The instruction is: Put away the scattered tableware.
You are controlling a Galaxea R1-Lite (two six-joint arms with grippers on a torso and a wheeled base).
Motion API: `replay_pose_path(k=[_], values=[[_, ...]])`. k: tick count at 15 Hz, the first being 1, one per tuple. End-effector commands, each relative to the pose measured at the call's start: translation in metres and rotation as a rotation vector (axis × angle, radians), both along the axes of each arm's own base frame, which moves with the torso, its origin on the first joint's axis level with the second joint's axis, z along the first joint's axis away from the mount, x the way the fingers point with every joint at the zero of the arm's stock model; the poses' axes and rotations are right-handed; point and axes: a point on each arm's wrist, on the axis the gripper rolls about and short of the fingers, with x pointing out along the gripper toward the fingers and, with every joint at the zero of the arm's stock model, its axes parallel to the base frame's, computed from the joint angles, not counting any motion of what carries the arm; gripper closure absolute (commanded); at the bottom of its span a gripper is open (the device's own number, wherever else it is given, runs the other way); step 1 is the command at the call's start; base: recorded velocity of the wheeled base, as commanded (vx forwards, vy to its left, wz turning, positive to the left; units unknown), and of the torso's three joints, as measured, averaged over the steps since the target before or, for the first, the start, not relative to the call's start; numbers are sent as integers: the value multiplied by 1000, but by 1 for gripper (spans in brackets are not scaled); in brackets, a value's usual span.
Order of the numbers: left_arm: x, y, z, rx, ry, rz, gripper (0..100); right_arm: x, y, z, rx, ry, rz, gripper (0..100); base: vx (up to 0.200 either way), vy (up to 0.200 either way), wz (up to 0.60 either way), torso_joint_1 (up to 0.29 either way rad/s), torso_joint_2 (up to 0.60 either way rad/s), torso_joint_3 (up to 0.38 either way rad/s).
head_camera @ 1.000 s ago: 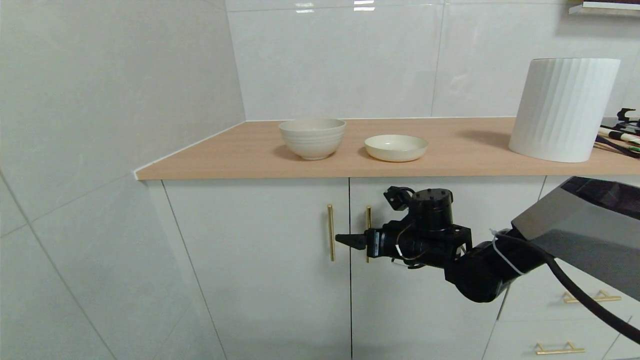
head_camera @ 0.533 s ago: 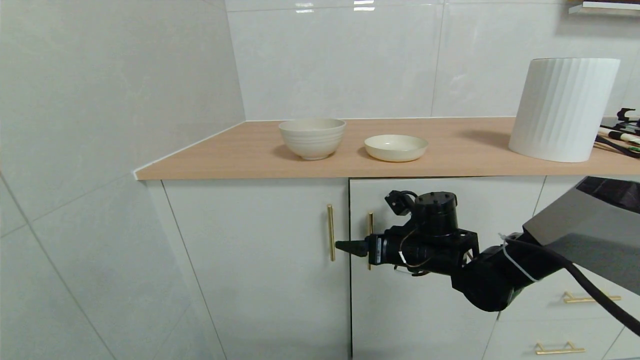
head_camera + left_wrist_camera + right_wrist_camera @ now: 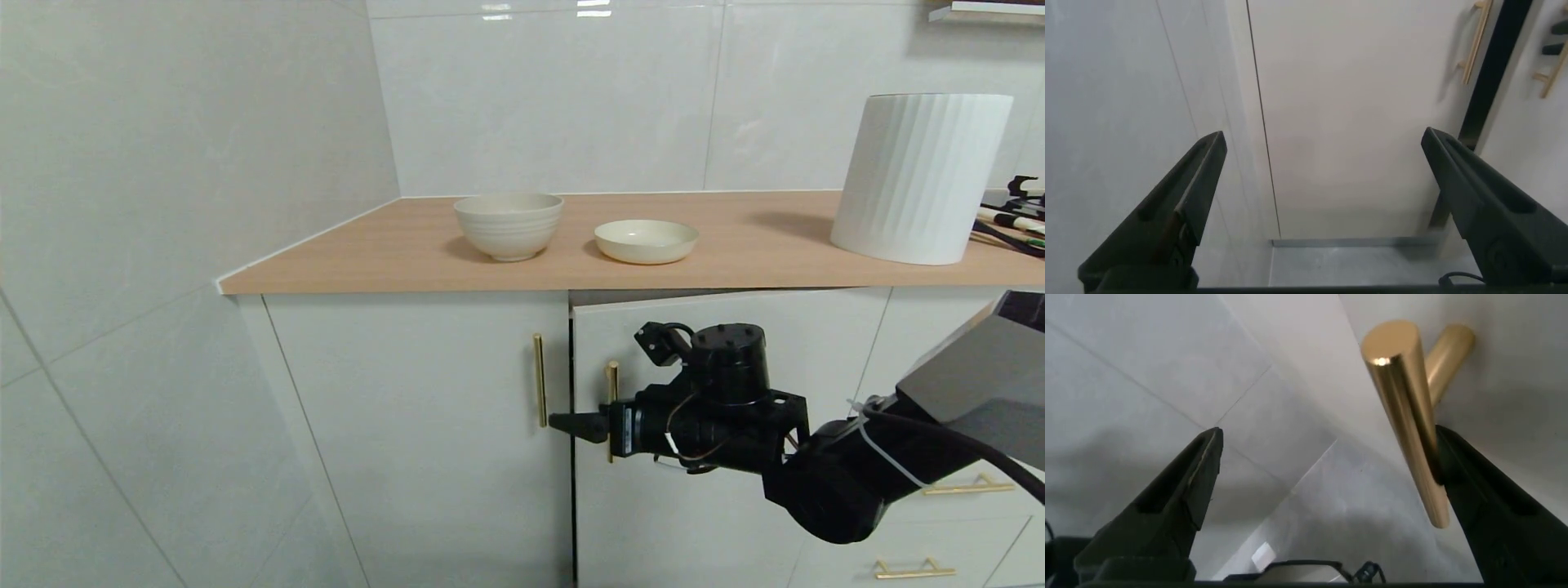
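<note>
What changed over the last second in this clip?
The right gripper, open around the gold handle, drew back toward the robot, and the right cabinet door swung ajar, a dark gap now showing under the countertop. The bowl, the shallow dish, the white container and the left door stayed put.

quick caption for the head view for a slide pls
Right gripper at the gold handle of the right cabinet door, slightly ajar; bowl and shallow dish sit on the counter above.
</note>
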Motion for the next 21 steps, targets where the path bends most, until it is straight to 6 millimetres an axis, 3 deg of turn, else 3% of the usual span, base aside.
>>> replay_pose_path(k=[1,3,6,7,10,12,13,14,17,19,20,21], values=[[0,0,0,-1,0,0,0,-12,-1,8,16,-18,23,0,0,0,0,0,0,0],[0,0,0,5,-1,0,0,-26,-3,1,0,1,44,0,0,0,0,0,0,0],[0,0,2,8,-11,-7,0,-26,-2,3,19,-22,44,0,0,0,0,0,0,0],[-7,-1,25,8,-77,-57,0,-26,-3,3,18,-21,44,0,0,0,0,0,0,0],[-6,-6,90,-17,49,-359,0,-27,-3,4,19,-22,46,0,0,0,0,0,0,0],[41,-11,142,-110,190,-513,0,-28,-4,4,19,-22,46,0,0,0,0,0,0,0],[54,-12,150,-125,209,-537,0,-28,-4,4,21,-24,46,0,0,0,0,0,0,0],[107,-15,160,-167,276,-593,0,-30,-5,2,20,-25,48,0,0,0,0,0,0,0],[185,-32,128,-194,395,-715,0,-33,-4,2,32,-42,54,0,0,0,0,0,0,0],[246,-57,75,-192,448,-784,0,-37,-2,0,28,-37,67,0,0,0,0,0,0,0],[253,-62,66,-192,453,-789,0,-37,-2,0,29,-36,66,0,0,0,0,0,0,0],[266,-72,45,-204,448,-762,0,-37,-1,-1,27,-33,68,0,0,0,0,0,0,0]])
